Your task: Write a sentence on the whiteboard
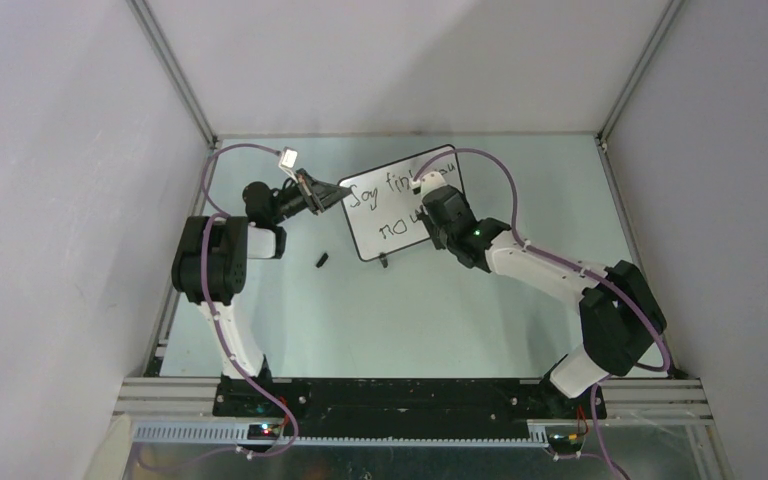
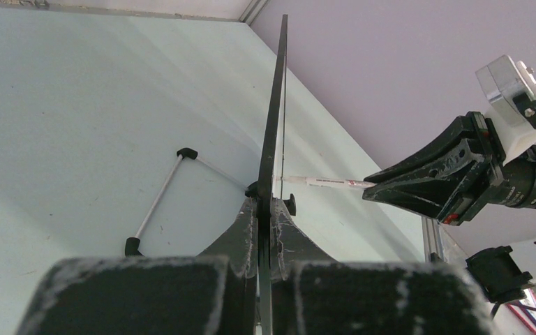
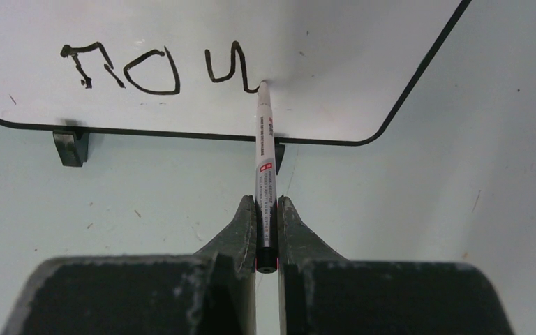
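On the whiteboard point(image 1: 360, 225) the sentence point(image 1: 385, 195) stands in black handwriting; in the top view its upper line reads "Joy fin", then some letters are covered, and only something like "ou" shows at the end. Its lower line reads "no u" in the top view, and the right wrist view shows "no" and an unfinished "w". The marker pen point(image 3: 265, 160) carries a label point(image 3: 266, 169) with small red and dark print, which is too small to read.
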